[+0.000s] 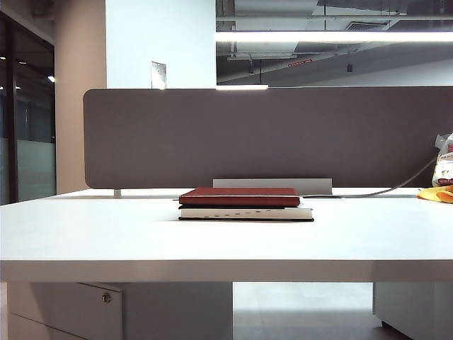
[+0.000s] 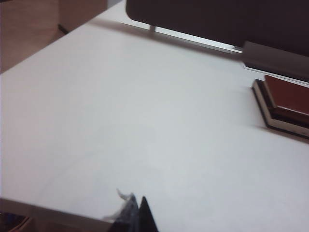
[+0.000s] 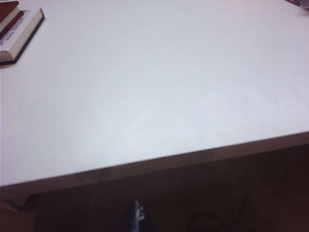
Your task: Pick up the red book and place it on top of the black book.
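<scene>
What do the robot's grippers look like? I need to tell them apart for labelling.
Little shows. The left gripper is only dark, pointed fingertips with a pale, ragged scrap on one. The right gripper is a similar dark, narrow tip with a small pale mark. No arms, cables or markings are visible.

The red book (image 1: 239,196) is lying flat on top of the black book (image 1: 245,212), and the stack is resting on the table (image 1: 106,234) near its middle, just in front of the partition panel (image 1: 269,134) standing along the far edge. The left gripper (image 2: 136,215) is hanging over the near table edge, well apart from the stack. The right gripper (image 3: 136,217) is sitting off the table, before its near edge, well apart from the stack.
</scene>
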Tool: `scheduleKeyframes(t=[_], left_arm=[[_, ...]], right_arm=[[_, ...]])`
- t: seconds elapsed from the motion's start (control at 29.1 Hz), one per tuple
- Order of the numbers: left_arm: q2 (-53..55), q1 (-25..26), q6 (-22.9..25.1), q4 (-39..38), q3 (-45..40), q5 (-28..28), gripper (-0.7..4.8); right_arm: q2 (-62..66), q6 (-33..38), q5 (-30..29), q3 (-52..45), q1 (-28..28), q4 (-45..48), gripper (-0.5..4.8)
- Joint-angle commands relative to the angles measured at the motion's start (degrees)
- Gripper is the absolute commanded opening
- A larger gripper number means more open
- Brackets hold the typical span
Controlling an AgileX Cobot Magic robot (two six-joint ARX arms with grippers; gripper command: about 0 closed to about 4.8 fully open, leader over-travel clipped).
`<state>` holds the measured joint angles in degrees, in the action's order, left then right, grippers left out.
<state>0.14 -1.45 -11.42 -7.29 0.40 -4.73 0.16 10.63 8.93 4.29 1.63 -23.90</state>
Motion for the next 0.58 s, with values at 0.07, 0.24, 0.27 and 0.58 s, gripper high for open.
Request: scheduleKeyframes(t=[0.07, 0.24, 0.27, 0.58], left_arm=[[0.0, 0.7, 0.3, 0.5, 0.0, 0.0, -0.06], [0.0, 0.7, 0.3, 0.5, 0.0, 0.0, -0.06], [0.0, 0.7, 0.3, 0.5, 0.0, 0.0, -0.06], [0.0, 0.7, 0.3, 0.5, 0.0, 0.0, -0.06]], right_arm=[[0.0, -0.2, 0.0, 0.0, 0.0, 0.2, -0.01], [0.0, -0.2, 0.0, 0.0, -0.1, 0.2, -0.01], [0.0, -0.2, 0.0, 0.0, -0.2, 0.2, -0.01], [0.0, -0.2, 0.0, 0.0, -1.2, 0.2, -0.01]])
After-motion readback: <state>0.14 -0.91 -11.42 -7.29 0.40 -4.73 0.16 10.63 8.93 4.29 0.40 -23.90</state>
